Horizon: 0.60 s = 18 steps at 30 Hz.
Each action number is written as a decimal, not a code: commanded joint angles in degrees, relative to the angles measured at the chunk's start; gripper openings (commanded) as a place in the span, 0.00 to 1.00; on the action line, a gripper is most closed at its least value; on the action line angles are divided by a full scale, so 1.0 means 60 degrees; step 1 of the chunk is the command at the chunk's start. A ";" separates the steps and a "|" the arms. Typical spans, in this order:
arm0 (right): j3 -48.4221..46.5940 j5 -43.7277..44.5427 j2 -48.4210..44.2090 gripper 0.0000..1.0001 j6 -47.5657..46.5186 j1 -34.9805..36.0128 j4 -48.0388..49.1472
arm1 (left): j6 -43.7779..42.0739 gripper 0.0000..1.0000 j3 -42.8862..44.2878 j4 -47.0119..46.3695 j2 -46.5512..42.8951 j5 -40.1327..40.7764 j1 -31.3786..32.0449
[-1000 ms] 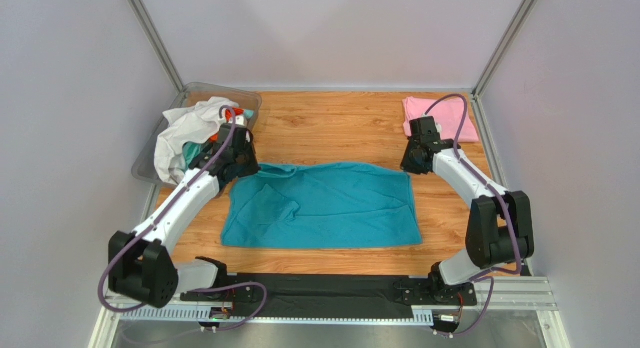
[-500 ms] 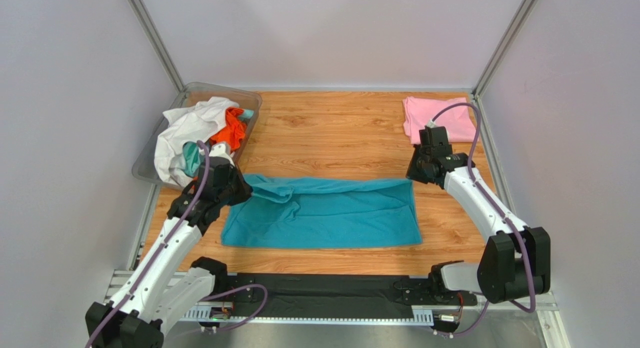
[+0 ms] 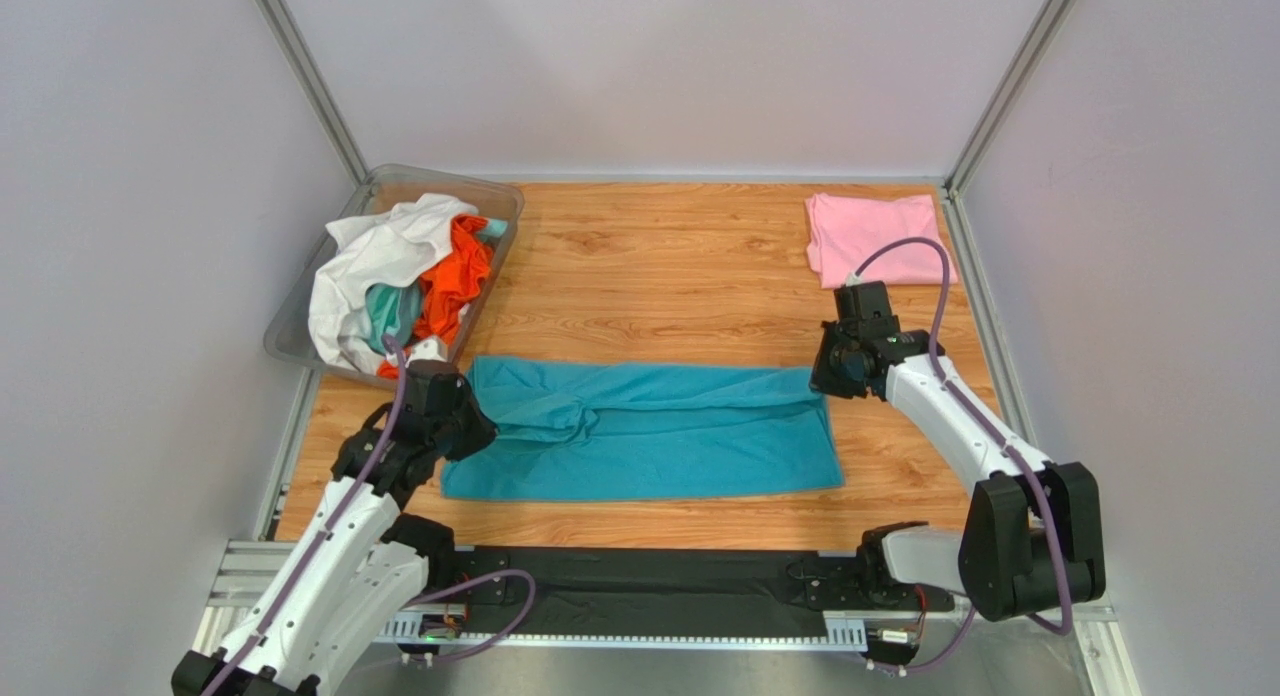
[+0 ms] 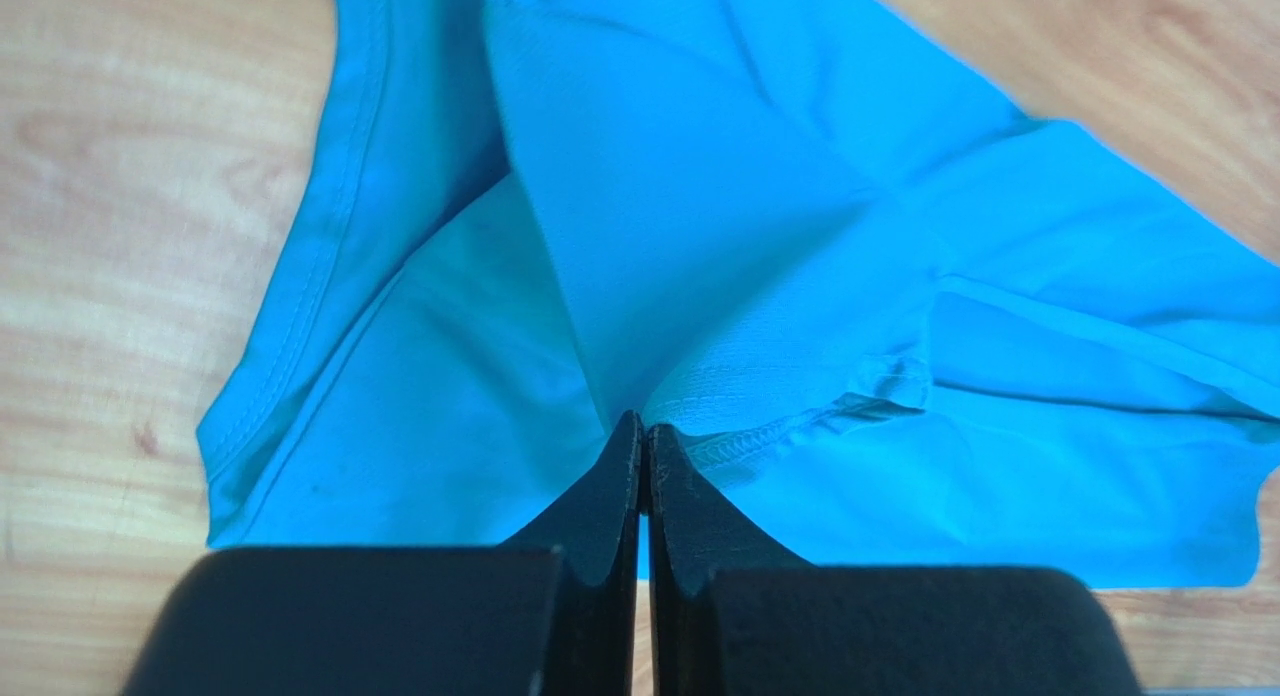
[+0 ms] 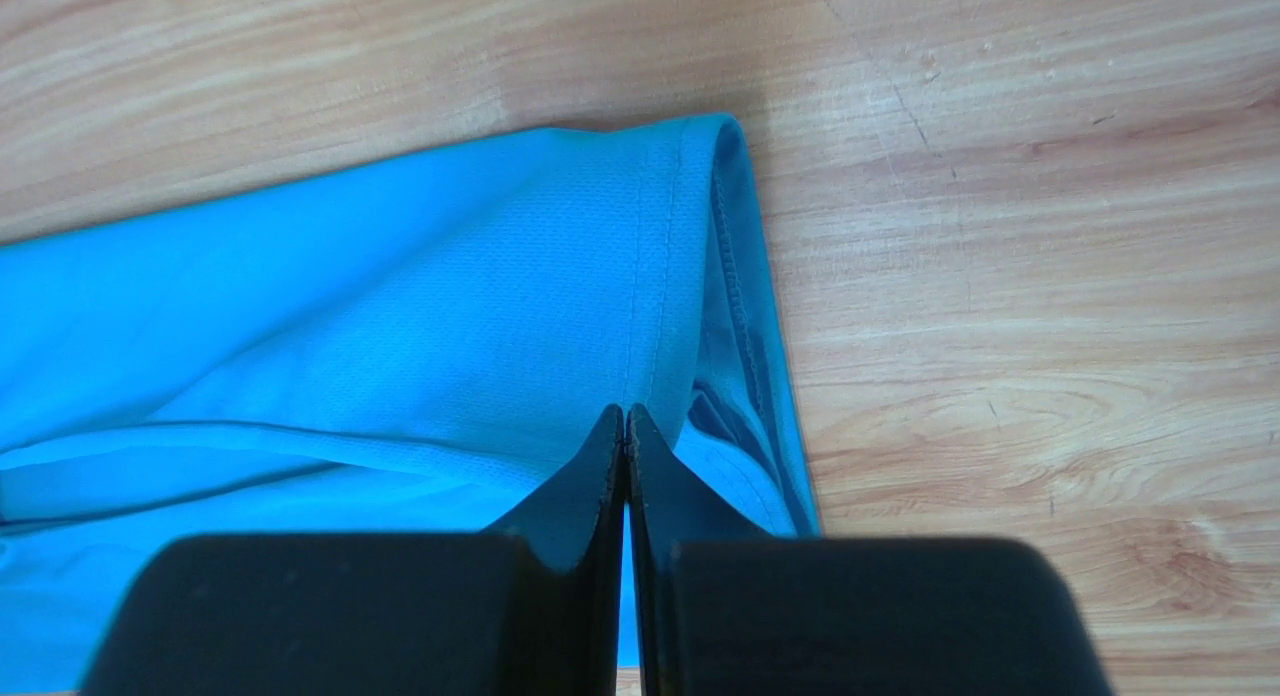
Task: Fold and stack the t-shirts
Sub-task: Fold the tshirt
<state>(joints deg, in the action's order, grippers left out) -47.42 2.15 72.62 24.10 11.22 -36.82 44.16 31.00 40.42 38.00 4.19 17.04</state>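
Observation:
A teal-blue t-shirt (image 3: 661, 434) lies across the table's middle, its far edge folded toward the near side. My left gripper (image 3: 451, 411) is shut on the shirt's left far edge; the left wrist view shows the jaws (image 4: 643, 426) pinching a hemmed fold of teal fabric (image 4: 706, 276). My right gripper (image 3: 827, 374) is shut on the right far corner; the right wrist view shows the jaws (image 5: 625, 419) closed on the stitched hem (image 5: 661, 291). A folded pale pink t-shirt (image 3: 872, 234) lies at the far right.
A clear plastic bin (image 3: 308, 314) at the far left holds crumpled white (image 3: 376, 254), orange (image 3: 458, 276) and light aqua (image 3: 388, 309) shirts. Bare wooden tabletop (image 3: 661, 269) lies between bin and pink shirt. Grey walls enclose the table.
Both grippers have pulled the teal shirt's far edge toward the near side, folding it over. The visible shirt is now a narrower strip. Both arms drew back toward their bases.

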 commanded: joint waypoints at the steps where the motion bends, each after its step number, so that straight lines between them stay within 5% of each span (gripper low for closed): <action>1: 0.0358 -0.0212 -0.0311 0.00 -0.0076 0.0063 0.0320 | 0.0856 0.00 -0.0449 0.0572 -0.0283 0.0167 -0.0056; 6: 0.1060 -0.0593 -0.0311 0.01 0.0085 0.0049 0.0701 | 0.1355 0.07 -0.1094 0.0806 -0.0210 -0.0009 -0.0056; 11: 0.1370 -0.0725 -0.0209 0.14 0.0275 0.0049 0.0834 | 0.1502 0.44 -0.1139 0.1158 -0.0385 -0.0068 -0.0056; 14: 0.1312 -0.0798 -0.0296 0.35 0.0305 0.0063 0.0644 | 0.1633 0.73 -0.1052 0.1217 -0.0678 -0.0345 -0.0056; 16: 0.1108 -0.0842 -0.0515 0.64 0.0320 0.0063 0.0352 | 0.1634 0.97 -0.0920 0.1217 -0.0927 -0.0478 -0.0056; 18: 0.0902 -0.0959 -0.0894 1.00 0.0261 0.0063 0.0146 | 0.1532 1.00 -0.0613 0.1275 -0.1132 -0.0522 -0.0056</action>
<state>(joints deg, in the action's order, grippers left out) -39.09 -2.15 71.24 26.06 11.25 -35.05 53.12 24.05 47.35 32.82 2.61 17.04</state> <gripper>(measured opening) 0.803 0.985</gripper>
